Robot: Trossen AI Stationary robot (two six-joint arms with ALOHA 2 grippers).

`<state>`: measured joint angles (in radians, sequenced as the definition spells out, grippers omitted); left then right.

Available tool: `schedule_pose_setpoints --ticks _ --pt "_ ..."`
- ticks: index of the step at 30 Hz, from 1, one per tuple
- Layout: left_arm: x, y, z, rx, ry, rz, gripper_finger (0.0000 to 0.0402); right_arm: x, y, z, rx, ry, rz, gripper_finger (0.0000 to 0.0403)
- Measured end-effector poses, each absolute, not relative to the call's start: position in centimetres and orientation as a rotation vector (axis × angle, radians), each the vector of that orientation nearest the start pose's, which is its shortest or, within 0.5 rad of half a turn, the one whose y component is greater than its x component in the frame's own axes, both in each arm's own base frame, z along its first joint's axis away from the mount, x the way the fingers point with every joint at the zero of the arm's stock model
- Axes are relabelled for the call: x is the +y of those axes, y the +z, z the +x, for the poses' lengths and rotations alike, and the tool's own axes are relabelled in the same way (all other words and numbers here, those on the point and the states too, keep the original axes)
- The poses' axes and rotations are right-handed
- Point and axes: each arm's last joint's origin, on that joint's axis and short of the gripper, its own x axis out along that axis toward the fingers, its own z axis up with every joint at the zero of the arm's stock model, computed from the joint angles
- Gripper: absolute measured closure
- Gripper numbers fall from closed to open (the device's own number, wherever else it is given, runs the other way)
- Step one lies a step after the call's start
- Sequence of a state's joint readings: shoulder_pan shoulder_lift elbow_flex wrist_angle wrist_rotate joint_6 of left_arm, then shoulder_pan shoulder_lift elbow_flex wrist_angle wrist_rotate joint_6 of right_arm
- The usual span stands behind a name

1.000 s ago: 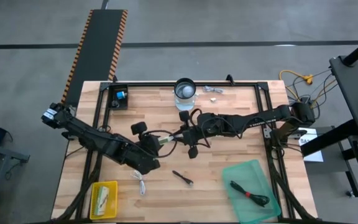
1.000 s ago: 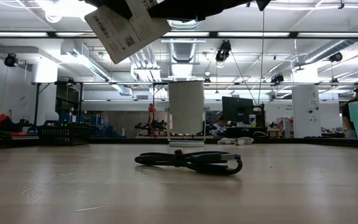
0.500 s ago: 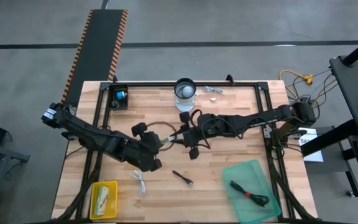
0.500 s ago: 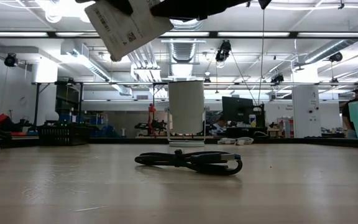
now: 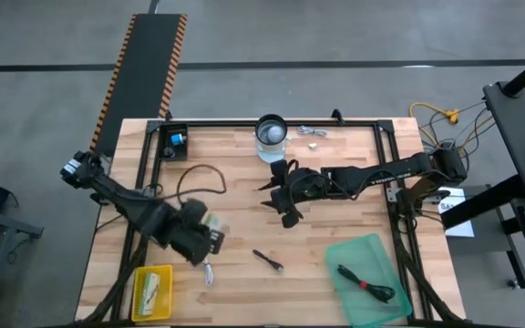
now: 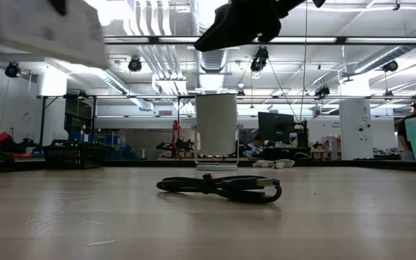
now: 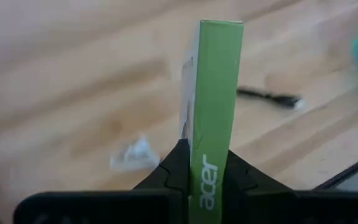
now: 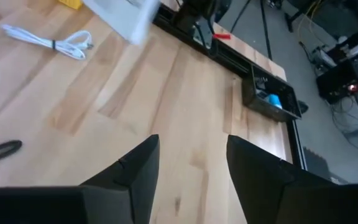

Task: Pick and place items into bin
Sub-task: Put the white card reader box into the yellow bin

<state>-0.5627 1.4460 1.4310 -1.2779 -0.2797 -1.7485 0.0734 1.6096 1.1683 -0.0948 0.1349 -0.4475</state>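
Left gripper (image 7: 207, 177): pinches the green-edged packet (image 7: 211, 93) between its fingertips; only the left wrist view shows this edge, standing upright.
Packet position: above the table (image 5: 335, 210), left of the clear jar (image 5: 271, 134).
Right gripper (image 8: 188, 163): fingers spread, nothing between them, just below the jar.
Green bin (image 5: 372, 278): holds a black cable (image 5: 365, 283).

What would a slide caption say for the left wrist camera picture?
Left gripper shut on a thin green-edged packet, held edge-on above the wooden table, a small black cable lying beyond.
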Motion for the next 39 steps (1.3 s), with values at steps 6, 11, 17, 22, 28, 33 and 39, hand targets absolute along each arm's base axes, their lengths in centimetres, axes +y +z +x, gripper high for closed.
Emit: schedule_pose_setpoints --ticks 6,11,17,22,28,33,39 --pt "-16.8 31.3 21.3 1.123 0.904 -1.157 0.0379 2.3 26.7 35.9 0.55 0.064 -0.49 0.0236" --pt "-19.7 30.2 19.6 1.209 1.04 -1.231 0.0379 2.2 26.7 35.9 0.552 0.064 -0.49 0.0242" --pt "-21.9 29.3 19.0 1.328 1.092 -1.218 0.0379 2.3 26.6 35.9 0.554 0.068 -0.49 0.0242" --pt "-22.7 29.2 19.1 1.347 1.102 -1.19 0.0379 2.3 26.6 35.9 0.554 0.067 -0.49 0.0244" --pt "-23.5 29.4 18.6 1.395 1.139 -1.149 0.0379 2.3 26.3 35.8 0.561 0.068 -0.49 0.0251" --pt "-24.3 29.0 18.7 1.41 1.186 -1.093 0.0379 2.2 26.1 35.7 0.568 0.071 -0.491 0.0255" --pt "-25.2 27.8 18.8 1.415 1.223 -1.038 0.0379 2.2 25.9 35.6 0.573 0.071 -0.491 0.0253"
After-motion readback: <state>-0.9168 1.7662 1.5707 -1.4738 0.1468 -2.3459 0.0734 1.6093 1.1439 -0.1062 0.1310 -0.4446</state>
